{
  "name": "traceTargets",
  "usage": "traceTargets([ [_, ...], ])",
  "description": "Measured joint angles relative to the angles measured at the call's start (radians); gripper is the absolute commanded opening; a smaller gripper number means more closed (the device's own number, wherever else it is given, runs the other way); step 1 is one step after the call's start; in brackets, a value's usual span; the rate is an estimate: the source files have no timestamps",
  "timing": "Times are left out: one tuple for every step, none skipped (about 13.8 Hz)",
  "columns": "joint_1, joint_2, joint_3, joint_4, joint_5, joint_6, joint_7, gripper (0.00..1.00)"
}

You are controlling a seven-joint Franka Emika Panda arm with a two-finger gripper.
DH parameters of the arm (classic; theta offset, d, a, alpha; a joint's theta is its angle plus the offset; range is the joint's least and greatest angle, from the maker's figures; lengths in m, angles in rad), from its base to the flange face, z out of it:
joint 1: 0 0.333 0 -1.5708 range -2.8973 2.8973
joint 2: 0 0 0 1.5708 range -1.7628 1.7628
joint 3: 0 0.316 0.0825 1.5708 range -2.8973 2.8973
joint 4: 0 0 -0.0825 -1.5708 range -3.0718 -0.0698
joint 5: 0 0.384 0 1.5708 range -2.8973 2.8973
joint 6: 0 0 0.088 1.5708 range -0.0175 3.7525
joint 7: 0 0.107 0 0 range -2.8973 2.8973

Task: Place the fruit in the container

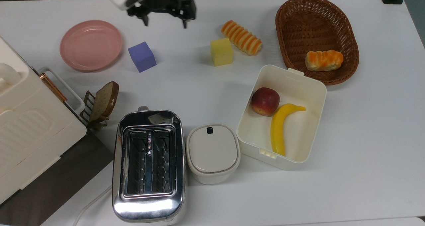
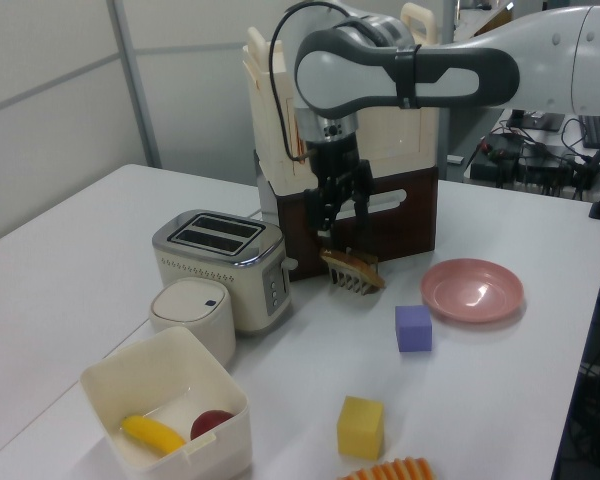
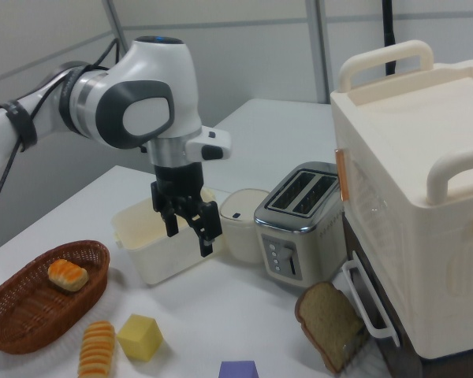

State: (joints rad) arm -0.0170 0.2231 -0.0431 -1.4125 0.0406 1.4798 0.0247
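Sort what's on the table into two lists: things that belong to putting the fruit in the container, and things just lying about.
Belongs to the job:
banana, lying in the box
apple, also in the box
cream-white box
gripper, open and empty

Just lying about:
wicker basket
striped roll
yellow cube
purple cube
pink plate
toaster
lidded pot

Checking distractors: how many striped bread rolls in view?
2: one bread roll on the table beside the yellow cube, the other roll inside the wicker basket.
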Motion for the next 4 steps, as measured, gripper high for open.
traceTargets([
  [-0.009,0.0,0.0,0.0,0.001,0.004,-0.002,1.0],
  [-0.012,0.001,0.0,-0.001,0.002,0.008,-0.002,1.0],
  [-0.011,0.002,0.0,-0.001,0.002,0.011,-0.002,1.0],
  [-0.011,0.003,0.001,-0.001,0.002,0.013,-0.002,1.0],
])
